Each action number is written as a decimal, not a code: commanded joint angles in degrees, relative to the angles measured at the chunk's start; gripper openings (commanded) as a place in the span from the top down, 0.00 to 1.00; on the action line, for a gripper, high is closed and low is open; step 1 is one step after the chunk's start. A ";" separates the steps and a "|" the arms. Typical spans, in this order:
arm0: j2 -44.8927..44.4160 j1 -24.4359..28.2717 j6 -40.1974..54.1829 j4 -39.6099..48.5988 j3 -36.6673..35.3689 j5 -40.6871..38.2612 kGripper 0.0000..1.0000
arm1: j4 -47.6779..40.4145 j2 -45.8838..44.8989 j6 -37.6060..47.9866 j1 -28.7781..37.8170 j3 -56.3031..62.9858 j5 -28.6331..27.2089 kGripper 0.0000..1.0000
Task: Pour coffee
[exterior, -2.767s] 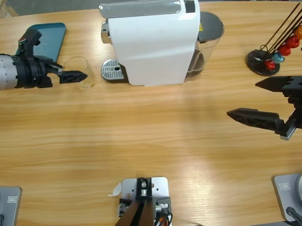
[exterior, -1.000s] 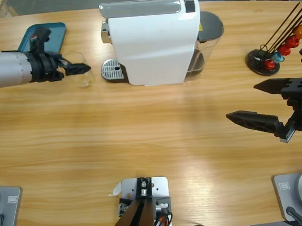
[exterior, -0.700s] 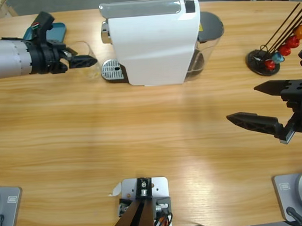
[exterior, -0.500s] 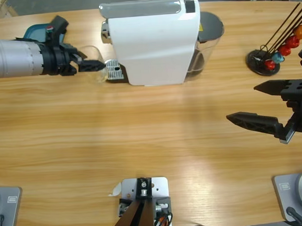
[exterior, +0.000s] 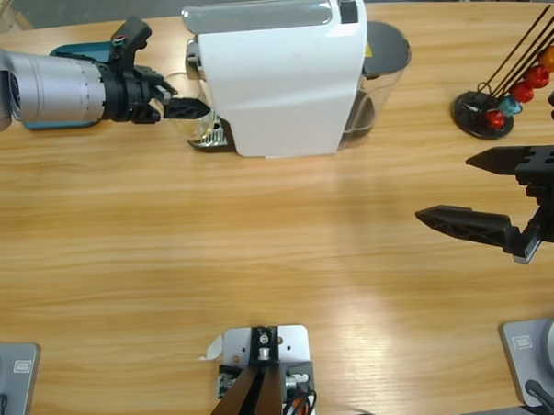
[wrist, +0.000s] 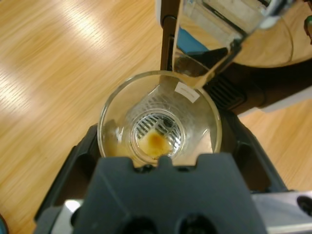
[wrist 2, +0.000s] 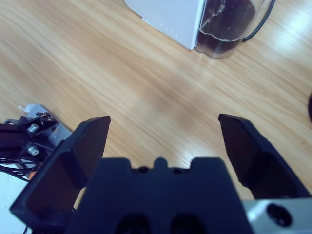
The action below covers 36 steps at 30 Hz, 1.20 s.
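My left gripper is shut on a clear glass and holds it over the drip tray of the white coffee machine. In the left wrist view the black jaws of the left gripper press both sides of the glass, right under the chrome spout. A small tan-brown patch of coffee lies at the glass bottom, with the tray grate showing through. My right gripper stands open at the right, over bare table; in its wrist view the right gripper holds nothing.
A capsule stand with red and orange capsules on black rods stands at the far right. A teal tray lies behind the left arm. The machine's water tank sits at its right side, and the tank also shows ahead of the right gripper.
The left arm has carried the glass rightward from beside the teal tray to the machine's drip tray. The right gripper has stayed in place, open.
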 commanded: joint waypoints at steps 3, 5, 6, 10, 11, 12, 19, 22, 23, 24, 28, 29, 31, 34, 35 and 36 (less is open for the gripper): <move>5.47 -0.56 0.83 0.49 -1.33 -2.44 0.80 | -0.46 -1.54 -0.60 -0.91 1.91 1.29 0.00; 5.65 -0.56 0.83 0.51 -1.63 -2.60 0.80 | -0.48 -1.54 -0.60 -0.91 1.91 1.29 0.00; 5.65 -0.56 0.83 0.49 -1.79 -2.67 0.80 | -0.53 -1.54 -0.60 -0.91 1.91 1.29 0.00; 5.56 -0.56 0.83 0.58 -1.70 -2.79 0.46 | -0.55 -1.54 -0.60 -0.91 1.91 1.29 0.00; 5.44 -0.56 0.90 0.58 -1.47 -2.88 0.26 | -0.55 -1.54 -0.60 -0.91 1.91 1.29 0.00; 5.03 -0.56 1.43 0.58 -1.03 -3.36 0.08 | -0.55 -1.54 -0.60 -0.91 1.91 1.29 0.00; 3.20 -0.29 1.97 0.58 -0.07 -5.43 0.01 | -0.64 -1.23 -0.60 -0.91 2.00 1.38 0.00; 2.41 -0.21 1.97 0.67 0.32 -5.52 0.01 | -0.64 -1.19 -0.67 -0.91 2.00 1.47 0.00; 1.94 -0.14 1.96 0.67 0.57 -5.52 0.01 | -0.64 -1.19 -0.67 -0.91 2.00 1.56 0.00; 1.39 -0.07 1.97 0.67 0.97 -5.52 0.01 | -0.64 -1.19 -0.68 -0.91 2.00 1.56 0.00; -1.77 0.37 1.97 1.34 3.63 -5.52 0.01 | -0.71 -1.19 -0.68 -0.91 2.00 1.56 0.00; -2.40 0.46 1.97 1.37 4.40 -5.52 0.01 | -0.72 -1.19 -0.68 -0.91 2.00 1.56 0.00; -3.79 0.73 2.06 1.36 5.89 -5.52 0.01 | -0.72 -1.10 -0.77 -0.91 2.00 1.57 0.00; -4.99 1.04 1.96 1.37 7.92 -5.26 0.01 | -0.79 -1.10 -0.77 -0.91 2.09 1.64 0.00; -5.48 1.18 1.82 1.43 8.51 -5.06 0.01 | -0.81 -1.07 -0.77 -0.91 2.09 1.64 0.00; -6.48 1.36 1.52 1.69 9.30 -4.85 0.01 | -0.86 -0.93 -0.77 -0.91 2.09 1.64 0.00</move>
